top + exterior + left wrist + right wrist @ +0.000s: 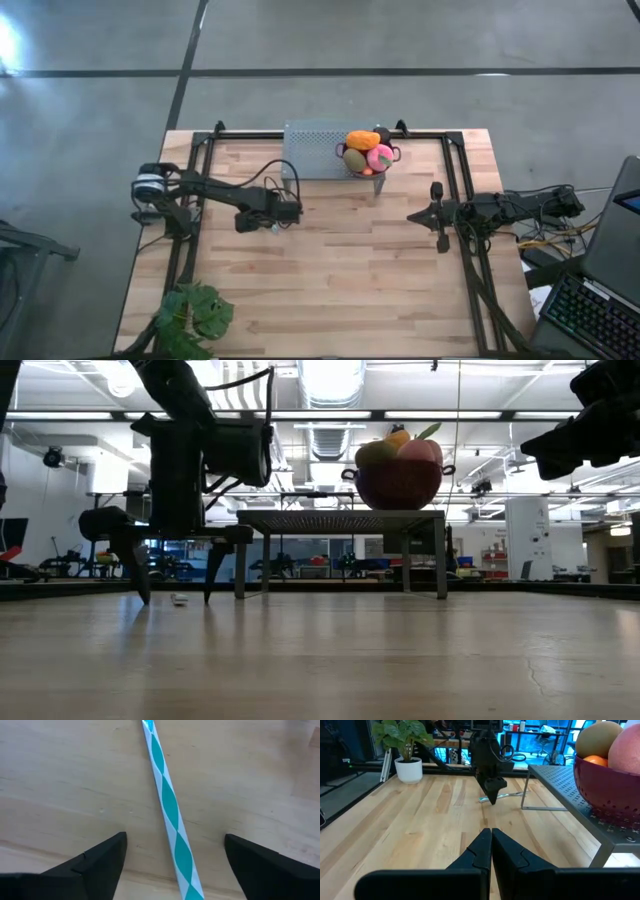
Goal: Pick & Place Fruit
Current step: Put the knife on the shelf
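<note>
Left gripper (172, 855) spread wide, tips at tabletop astride teal-and-white striped straw (167, 802) | right gripper (487, 851) pressed together, parked | fruit (368, 150) piled in purple bowl (343, 152) on perforated shelf (310, 148) | straw is best centred, then pinched squarely.

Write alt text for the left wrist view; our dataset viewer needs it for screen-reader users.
The left claw, fingers spread wide, points down at a teal-and-white striped straw lying on the light wooden table. The straw runs between the two dark fingertips, touching neither.
</note>
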Controlling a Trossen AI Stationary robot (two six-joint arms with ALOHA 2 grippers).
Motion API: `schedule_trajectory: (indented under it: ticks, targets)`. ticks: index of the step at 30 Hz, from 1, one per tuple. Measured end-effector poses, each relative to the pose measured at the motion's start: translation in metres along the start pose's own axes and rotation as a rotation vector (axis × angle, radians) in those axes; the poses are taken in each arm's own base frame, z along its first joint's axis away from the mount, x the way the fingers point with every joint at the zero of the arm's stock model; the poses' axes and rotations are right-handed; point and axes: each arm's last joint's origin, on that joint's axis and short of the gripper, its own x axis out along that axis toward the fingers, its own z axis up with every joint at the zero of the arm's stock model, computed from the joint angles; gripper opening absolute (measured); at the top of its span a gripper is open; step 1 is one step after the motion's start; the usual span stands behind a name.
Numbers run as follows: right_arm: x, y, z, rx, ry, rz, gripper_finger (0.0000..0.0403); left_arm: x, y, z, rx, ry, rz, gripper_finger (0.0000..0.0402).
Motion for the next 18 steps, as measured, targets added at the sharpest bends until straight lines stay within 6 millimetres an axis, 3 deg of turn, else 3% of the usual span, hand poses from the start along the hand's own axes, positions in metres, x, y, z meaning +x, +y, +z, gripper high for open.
schedule_trajectory:
  ticks: [18]
  targets:
    - [0.0, 0.0, 0.0, 0.001, 0.0, 0.0, 0.0008, -0.0009, 0.0024, 0.0011, 0.018, -0.02, 0.008, 0.0219]
